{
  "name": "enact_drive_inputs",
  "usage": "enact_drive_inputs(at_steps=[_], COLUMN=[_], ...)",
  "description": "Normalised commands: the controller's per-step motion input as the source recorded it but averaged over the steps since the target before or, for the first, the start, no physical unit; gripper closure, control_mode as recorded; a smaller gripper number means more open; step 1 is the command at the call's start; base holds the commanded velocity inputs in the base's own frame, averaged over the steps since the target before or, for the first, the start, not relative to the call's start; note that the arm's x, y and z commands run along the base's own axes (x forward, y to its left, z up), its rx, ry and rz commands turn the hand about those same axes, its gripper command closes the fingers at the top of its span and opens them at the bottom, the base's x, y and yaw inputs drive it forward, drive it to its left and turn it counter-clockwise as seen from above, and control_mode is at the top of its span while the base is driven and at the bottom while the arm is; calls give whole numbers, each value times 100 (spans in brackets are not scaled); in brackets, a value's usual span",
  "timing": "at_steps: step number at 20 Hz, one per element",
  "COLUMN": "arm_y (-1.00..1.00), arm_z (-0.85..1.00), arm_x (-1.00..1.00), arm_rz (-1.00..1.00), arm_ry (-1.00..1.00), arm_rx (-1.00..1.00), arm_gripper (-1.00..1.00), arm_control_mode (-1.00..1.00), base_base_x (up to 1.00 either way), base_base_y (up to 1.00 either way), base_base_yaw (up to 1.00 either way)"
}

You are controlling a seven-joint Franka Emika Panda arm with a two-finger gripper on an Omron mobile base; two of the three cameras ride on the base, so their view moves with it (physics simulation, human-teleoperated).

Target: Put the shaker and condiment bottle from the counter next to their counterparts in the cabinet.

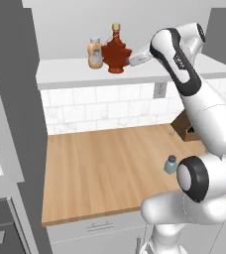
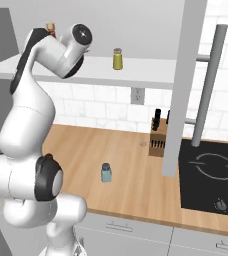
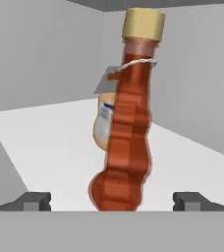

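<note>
My condiment bottle (image 1: 116,52), dark red and maple-leaf-shaped with a gold cap and a thin white neck tag, stands upright on the cabinet (image 1: 135,75), the long white-grey shelf. Touching or nearly touching its 9 o'clock side in the left base view stands one counterpart, the orange rounded bottle (image 1: 95,53) with pale label and light cap. In my hand view the red bottle (image 3: 128,128) rises at 12 o'clock, edge-on, hiding most of the orange one (image 3: 102,125). The other counterpart, the yellow-olive shaker (image 2: 117,59), stands upright farther along the shelf. The pale blue-grey shaker (image 2: 106,172) with its darker cap stands upright on the light-brown counter (image 2: 126,175), well below.
</note>
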Motion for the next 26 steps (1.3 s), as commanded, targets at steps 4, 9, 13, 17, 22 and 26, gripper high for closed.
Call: enact_drive_inputs(at_steps=[4, 9, 13, 17, 22, 26], arm_y=[0, 0, -1, 0, 0, 0], arm_z=[6, -5, -34, -42, -49, -50], arm_x=[-58, -72, -62, -47, -35, -33], arm_rz=[14, 10, 6, 4, 0, -2], arm_ry=[-19, -12, 0, 0, 0, 0], arm_rx=[-11, -9, -3, -16, -20, -8], arm_gripper=[-100, -100, -100, -100, -100, -100], arm_control_mode=[-100, -100, -100, -100, -100, -100], base_base_x=[0, 0, 0, 0, 0, 0], base_base_y=[0, 0, 0, 0, 0, 0], base_base_yaw=[0, 0, 0, 0, 0, 0])
